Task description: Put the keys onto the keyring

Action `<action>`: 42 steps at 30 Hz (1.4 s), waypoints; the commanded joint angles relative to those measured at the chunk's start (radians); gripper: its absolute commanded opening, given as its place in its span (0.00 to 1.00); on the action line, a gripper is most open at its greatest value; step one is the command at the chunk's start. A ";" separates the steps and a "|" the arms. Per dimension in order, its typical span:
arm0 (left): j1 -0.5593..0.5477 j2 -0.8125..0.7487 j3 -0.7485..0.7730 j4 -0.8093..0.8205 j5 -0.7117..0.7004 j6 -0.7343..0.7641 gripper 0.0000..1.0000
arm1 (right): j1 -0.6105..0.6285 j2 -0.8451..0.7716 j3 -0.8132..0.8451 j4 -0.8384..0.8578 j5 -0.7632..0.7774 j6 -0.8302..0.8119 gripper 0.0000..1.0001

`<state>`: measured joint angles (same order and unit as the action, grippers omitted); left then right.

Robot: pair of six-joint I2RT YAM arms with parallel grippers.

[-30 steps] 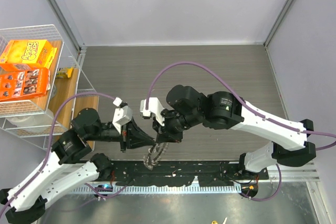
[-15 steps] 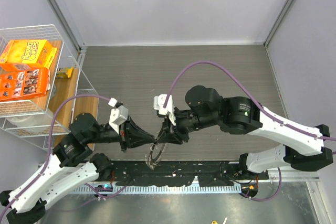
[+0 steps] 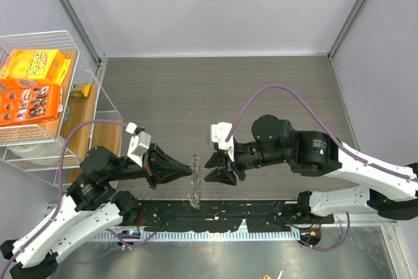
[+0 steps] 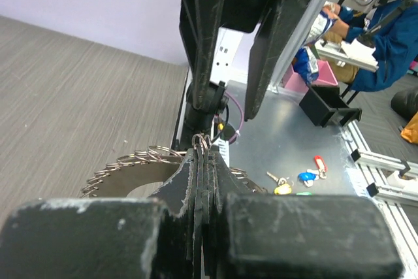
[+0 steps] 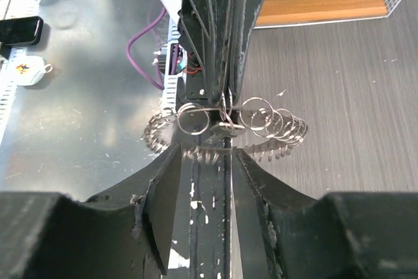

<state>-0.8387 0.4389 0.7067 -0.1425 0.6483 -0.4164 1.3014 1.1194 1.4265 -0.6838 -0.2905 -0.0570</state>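
The keyring is a thin ring strung with many small silvery loops. It hangs edge-on from my left gripper above the table's near edge. In the left wrist view the left gripper is shut on the top of the keyring, which fans out below. My right gripper is open and empty, just right of the ring and facing the left one. In the right wrist view the right gripper has its jaws spread either side of the keyring, a little short of it. No loose black-headed key shows.
A wire basket with orange cereal boxes stands at the far left beside a wooden board. A black rail runs along the near edge. Coloured tagged keys lie on the metal bench beyond the table.
My right gripper has drawn back to the right, off the keyring, and now stands open. My left gripper has shifted slightly up, and it alone holds the ring.
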 commanded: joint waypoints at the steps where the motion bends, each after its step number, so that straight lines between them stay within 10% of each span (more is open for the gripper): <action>1: -0.003 -0.045 -0.027 0.219 -0.021 -0.064 0.00 | 0.009 -0.079 -0.076 0.168 0.028 -0.061 0.43; 42: -0.003 -0.127 -0.187 0.615 -0.053 -0.214 0.00 | 0.058 -0.086 -0.187 0.498 -0.012 -0.162 0.29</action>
<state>-0.8387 0.3233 0.5175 0.3790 0.6258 -0.6220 1.3499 1.0283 1.2205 -0.2535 -0.2832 -0.2314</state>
